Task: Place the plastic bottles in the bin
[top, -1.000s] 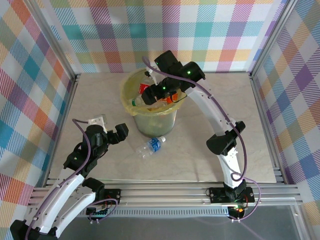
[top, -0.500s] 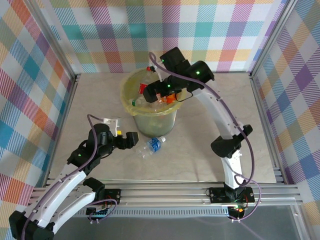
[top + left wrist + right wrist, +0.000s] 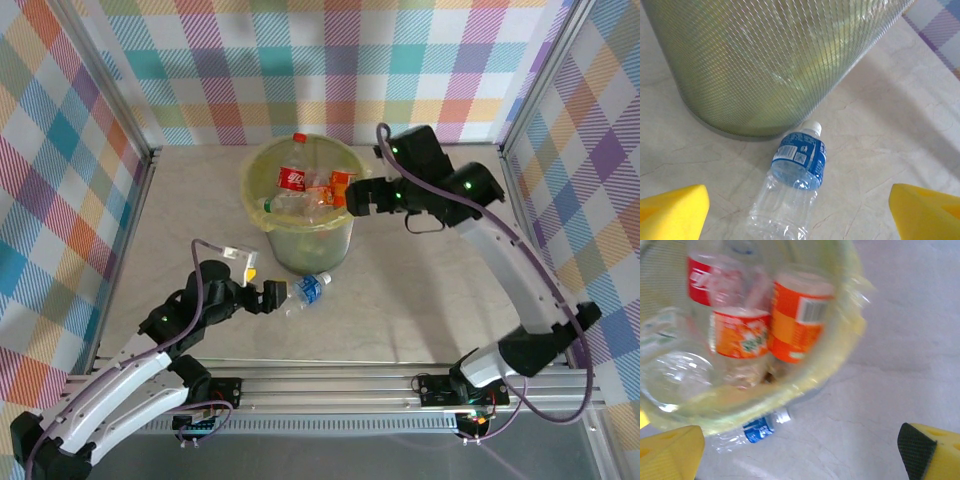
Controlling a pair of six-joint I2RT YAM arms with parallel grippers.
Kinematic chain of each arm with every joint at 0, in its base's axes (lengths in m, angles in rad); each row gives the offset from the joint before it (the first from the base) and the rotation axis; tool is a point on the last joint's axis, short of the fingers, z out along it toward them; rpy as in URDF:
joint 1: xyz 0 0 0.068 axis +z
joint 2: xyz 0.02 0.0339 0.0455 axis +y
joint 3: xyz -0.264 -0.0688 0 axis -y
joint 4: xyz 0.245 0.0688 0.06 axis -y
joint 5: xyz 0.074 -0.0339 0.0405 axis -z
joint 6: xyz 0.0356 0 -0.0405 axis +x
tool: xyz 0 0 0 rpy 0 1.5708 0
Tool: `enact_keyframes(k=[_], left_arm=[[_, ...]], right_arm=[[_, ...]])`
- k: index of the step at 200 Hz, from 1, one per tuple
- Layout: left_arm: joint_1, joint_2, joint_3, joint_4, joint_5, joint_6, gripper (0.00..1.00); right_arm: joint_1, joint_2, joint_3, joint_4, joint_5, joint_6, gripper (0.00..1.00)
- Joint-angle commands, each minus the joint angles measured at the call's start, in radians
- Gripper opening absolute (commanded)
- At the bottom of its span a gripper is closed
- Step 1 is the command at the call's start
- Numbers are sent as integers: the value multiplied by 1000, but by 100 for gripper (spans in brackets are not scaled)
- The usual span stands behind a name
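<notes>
A clear plastic bottle (image 3: 302, 291) with a blue label and white cap lies on its side on the table, just in front of the bin (image 3: 312, 250). My left gripper (image 3: 266, 289) is still above and short of the bottle's base end. In the left wrist view this gripper (image 3: 799, 216) is open, with the bottle (image 3: 795, 175) beyond its yellow pads (image 3: 672, 212) and touching neither. Several plastic bottles with orange (image 3: 795, 322) and red (image 3: 700, 282) labels lie inside the bin (image 3: 805, 385). My right gripper (image 3: 357, 196) hovers at the bin's right rim, open and empty (image 3: 800, 455).
The bin's mesh wall (image 3: 765, 60) stands close behind the lying bottle. Metal frame rails (image 3: 330, 380) run along the near edge, and checked walls close in the table. Bare marble tabletop (image 3: 430, 250) lies to the right of the bin.
My right gripper opened over the bin, left an orange-label bottle inside and drew back to the right. My left arm swung right, towards the blue-label bottle.
</notes>
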Motion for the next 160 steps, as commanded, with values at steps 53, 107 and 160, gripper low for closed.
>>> enact_keyframes(k=[53,107,160], left_arm=[[-191,67,-22,43,-226,113,88],[-342,247,43,34,-404,185,86],[-401,439,134,-3,-462,202,83]], right_arm=[[-26,-345,-467,190,224,275,100],[-41,-432,-628,147,315,401,100],[-57,-464,-704,141,319,448,100]])
